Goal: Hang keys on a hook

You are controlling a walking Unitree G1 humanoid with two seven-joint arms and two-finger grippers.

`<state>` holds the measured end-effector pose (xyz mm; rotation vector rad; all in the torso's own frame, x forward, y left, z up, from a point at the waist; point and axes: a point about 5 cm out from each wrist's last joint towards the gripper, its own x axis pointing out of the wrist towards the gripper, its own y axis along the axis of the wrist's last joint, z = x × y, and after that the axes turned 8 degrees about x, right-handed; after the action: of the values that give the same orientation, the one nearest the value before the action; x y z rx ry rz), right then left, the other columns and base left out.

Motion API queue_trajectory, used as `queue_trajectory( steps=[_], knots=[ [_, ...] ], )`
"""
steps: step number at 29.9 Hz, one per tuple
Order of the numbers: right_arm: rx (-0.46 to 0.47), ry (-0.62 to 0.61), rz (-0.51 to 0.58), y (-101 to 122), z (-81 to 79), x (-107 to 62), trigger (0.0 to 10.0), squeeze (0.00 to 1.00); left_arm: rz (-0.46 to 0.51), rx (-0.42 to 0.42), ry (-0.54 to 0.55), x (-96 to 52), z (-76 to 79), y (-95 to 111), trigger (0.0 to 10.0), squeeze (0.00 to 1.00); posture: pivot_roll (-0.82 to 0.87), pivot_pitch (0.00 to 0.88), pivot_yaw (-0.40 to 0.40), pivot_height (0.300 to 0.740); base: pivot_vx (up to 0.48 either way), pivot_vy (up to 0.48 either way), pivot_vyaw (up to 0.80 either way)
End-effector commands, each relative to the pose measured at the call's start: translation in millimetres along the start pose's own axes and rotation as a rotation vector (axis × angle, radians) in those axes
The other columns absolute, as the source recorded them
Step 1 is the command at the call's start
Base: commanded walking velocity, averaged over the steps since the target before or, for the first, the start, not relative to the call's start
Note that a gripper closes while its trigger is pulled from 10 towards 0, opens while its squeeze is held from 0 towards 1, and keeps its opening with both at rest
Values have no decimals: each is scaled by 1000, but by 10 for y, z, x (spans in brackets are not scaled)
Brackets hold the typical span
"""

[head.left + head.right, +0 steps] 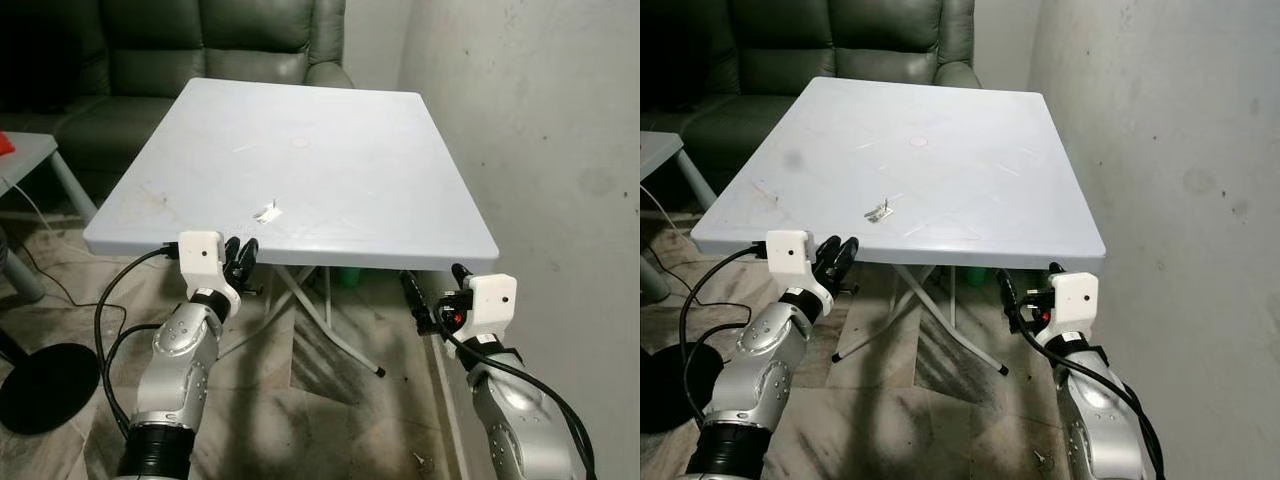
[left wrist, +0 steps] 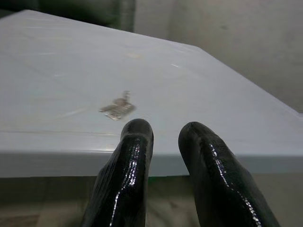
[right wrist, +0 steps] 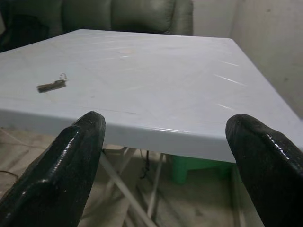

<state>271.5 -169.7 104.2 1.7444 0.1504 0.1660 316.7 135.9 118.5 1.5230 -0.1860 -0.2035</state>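
On the pale grey plastic folding table (image 1: 330, 150), seen from the left eye view, a small bunch of metal keys (image 1: 266, 212) lies flat near the front edge, left of centre. Just in front of that edge, the left end effector (image 1: 241, 262) hangs a little higher than the table rim, its two black fingers nearly together with nothing between them. The right end effector (image 1: 432, 296) sits at about the same height, in front of the table's edge near the right corner, close to the rough grey wall (image 1: 540, 150). A dark green leather sofa (image 1: 200, 60) stands behind the table, and a black cable (image 1: 105, 330) loops over the marbled floor (image 1: 320, 420).

From the right eye view, the same layout holds: the keys rest well apart from both end effectors.

Through the left wrist view, the fingers (image 2: 128, 170) point at the table edge with a narrow gap, empty, and the keys lie just beyond on the tabletop.

Through the right wrist view, the fingers (image 3: 71, 165) are spread wide, released, in front of the table edge; the keys lie far off to one side.
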Motion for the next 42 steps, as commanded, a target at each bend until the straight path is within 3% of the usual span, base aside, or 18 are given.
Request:
queue_trajectory(
  steps=[1,36,42],
  knots=[
    [11,6,4,19,-10,-10,10000,0,3,4,1,9,-13,28,10000,0,-97,0,-49,740,0,405,0],
    [3,25,-25,-1,-53,-50,10000,0,-3,-6,21,2,-37,38,10000,0,-94,36,-55,740,0,468,0],
    [-2,25,-23,2,-58,-44,10000,0,-3,-7,24,0,-35,41,10000,0,-94,36,-56,740,0,480,774]
  ],
)
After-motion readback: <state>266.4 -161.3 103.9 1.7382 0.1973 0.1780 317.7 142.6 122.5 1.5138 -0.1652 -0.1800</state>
